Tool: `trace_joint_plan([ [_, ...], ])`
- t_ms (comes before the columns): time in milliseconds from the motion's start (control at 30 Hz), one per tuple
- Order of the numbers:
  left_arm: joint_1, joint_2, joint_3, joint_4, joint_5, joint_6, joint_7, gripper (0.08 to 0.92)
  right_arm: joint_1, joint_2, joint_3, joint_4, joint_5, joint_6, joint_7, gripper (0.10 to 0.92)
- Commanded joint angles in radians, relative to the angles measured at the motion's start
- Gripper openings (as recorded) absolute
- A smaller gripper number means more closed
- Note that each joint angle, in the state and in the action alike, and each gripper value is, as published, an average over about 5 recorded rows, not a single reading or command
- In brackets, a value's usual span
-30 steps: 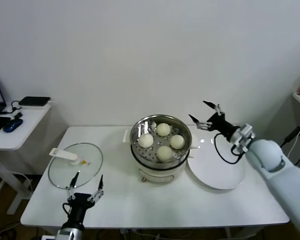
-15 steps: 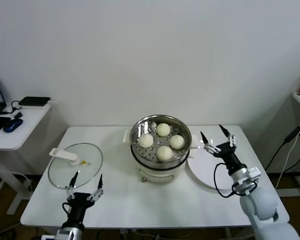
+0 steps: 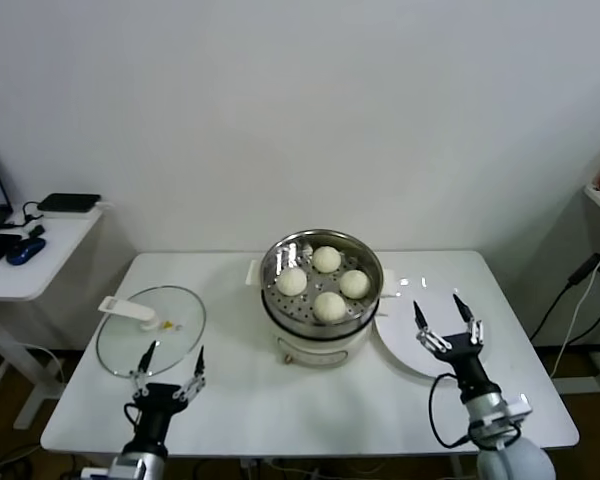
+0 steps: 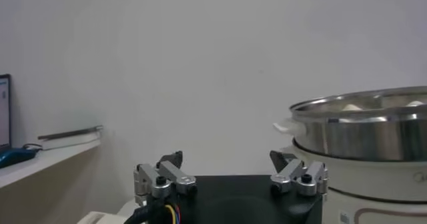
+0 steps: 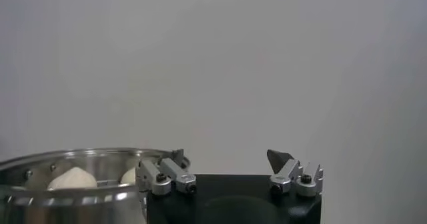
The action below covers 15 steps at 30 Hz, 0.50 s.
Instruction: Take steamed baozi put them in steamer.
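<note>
Four baozi [image 3: 326, 281] sit in the steamer [image 3: 321, 299]. Right gripper [image 3: 446, 320] (jaws spread, empty) hovers at 4 o'clock; left gripper [image 3: 171, 364] gapes at 8

A white table [image 3: 240, 400] carries three things — glass lid [image 3: 150, 331], steamer [image 3: 320, 300], white plate [image 3: 430, 340].
</note>
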Motion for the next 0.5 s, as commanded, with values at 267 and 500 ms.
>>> trace_joint_plan([
  [267, -0.013, 0.003, -0.003, 0.006, 0.004, 0.010, 0.013, 0.823, -0.121, 0.044, 0.023, 0.011, 0.025, 0.043, -0.026, 0.823],
  [500, -0.010, 0.003, -0.009, 0.010, 0.002, 0.002, 0.015, 0.823, -0.114, 0.044, 0.016, 0.011, 0.030, 0.041, -0.027, 0.823],
])
